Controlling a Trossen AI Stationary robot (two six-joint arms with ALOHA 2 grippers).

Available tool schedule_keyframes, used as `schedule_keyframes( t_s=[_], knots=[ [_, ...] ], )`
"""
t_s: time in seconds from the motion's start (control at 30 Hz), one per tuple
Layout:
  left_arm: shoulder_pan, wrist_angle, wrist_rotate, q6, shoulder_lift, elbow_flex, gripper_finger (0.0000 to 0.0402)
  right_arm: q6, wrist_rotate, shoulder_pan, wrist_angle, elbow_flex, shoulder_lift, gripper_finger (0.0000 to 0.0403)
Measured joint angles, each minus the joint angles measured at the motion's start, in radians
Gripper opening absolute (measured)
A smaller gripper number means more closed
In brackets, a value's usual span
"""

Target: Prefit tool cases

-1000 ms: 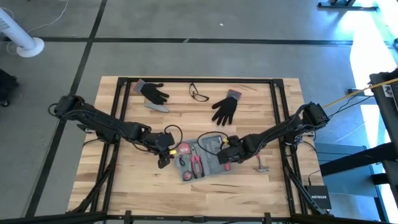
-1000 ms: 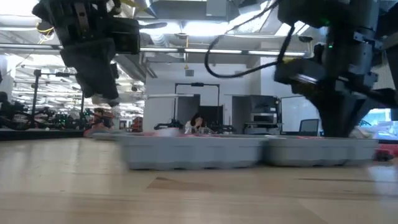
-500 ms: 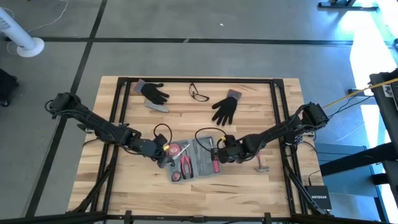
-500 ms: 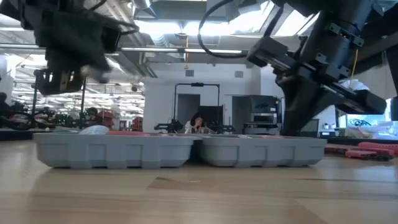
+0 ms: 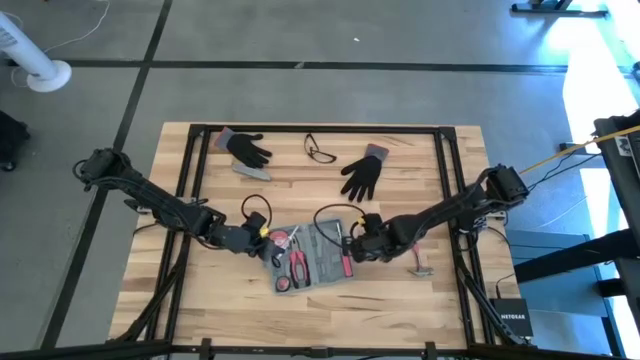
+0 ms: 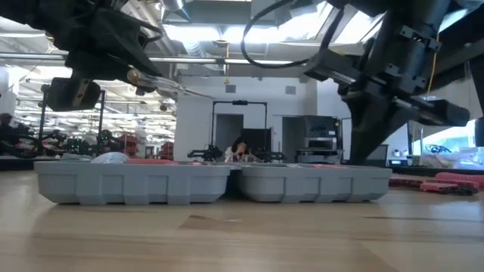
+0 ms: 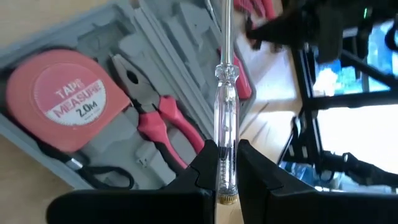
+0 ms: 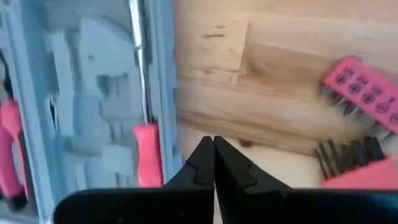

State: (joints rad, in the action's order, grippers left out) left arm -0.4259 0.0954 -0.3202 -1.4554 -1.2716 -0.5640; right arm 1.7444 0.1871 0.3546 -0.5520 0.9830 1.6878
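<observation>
We see the left gripper clamping a clear-handled screwdriver over the tool case. At the case's 3 o'clock edge, the right gripper is closed, empty.

Left claw grips clear-handled screwdriver (above open tool case).

The tool case is showing blue-grey, sitting on the pale wood-grain table. Inside it, a red tape measure is carrying white lettering, and the pliers are wearing pink-red grips. A clear-handled screwdriver is gleaming silver. Two black gloves are lying beyond, with a pink bit holder nearby.
</observation>
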Motion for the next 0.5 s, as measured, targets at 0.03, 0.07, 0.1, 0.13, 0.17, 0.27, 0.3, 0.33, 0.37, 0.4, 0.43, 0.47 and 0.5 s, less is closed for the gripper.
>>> schedule_keyframes(
  t_s=[0.03,0.07,0.1,0.13,0.17,0.27,0.3,0.33,0.37,0.4,0.43,0.47,0.5],
  knots=[
    [0.0,0.001,-0.014,-0.006,0.0,0.0,0.0025,0.0,-0.013,0.008,0.001,0.0,0.0,0.0],
    [0.001,0.001,-0.026,-0.012,0.0,0.0,0.0025,0.003,-0.025,0.019,0.004,0.0,0.001,0.0],
    [0.001,0.0,-0.037,-0.024,0.0,0.0,0.0025,0.012,-0.031,0.032,0.017,0.001,0.011,0.0],
    [0.001,-0.002,-0.046,-0.032,0.0,0.0,0.0025,0.028,-0.036,0.046,0.036,0.002,0.024,0.0],
    [0.001,-0.005,-0.054,-0.044,0.0,0.0,0.0025,0.043,-0.042,0.059,0.047,0.002,0.038,0.0],
    [0.001,-0.029,-0.092,-0.111,0.0,0.0,0.0025,0.089,-0.051,0.082,0.094,0.0,0.072,0.0],
    [0.0,-0.051,-0.102,-0.142,0.0,0.0,0.0025,0.104,-0.053,0.082,0.118,0.001,0.079,0.0],
    [0.0,-0.072,-0.112,-0.18,0.0,0.0,0.0025,0.107,-0.051,0.082,0.142,0.001,0.082,0.0],
    [-0.003,-0.092,-0.127,-0.214,-0.001,0.0,0.0025,0.108,-0.049,0.079,0.157,0.001,0.084,0.0],
    [-0.008,-0.115,-0.147,-0.252,-0.001,0.0,0.0025,0.11,-0.045,0.077,0.167,0.001,0.084,0.0],
    [-0.013,-0.135,-0.172,-0.299,-0.001,0.0,0.0025,0.11,-0.038,0.077,0.181,0.001,0.084,0.0],
    [-0.019,-0.15,-0.198,-0.358,-0.001,0.001,0.0025,0.11,-0.034,0.077,0.196,0.001,0.085,0.0],
    [-0.022,-0.159,-0.224,-0.407,-0.001,0.002,0.0025,0.11,-0.029,0.074,0.208,0.001,0.086,0.0]
  ],
)
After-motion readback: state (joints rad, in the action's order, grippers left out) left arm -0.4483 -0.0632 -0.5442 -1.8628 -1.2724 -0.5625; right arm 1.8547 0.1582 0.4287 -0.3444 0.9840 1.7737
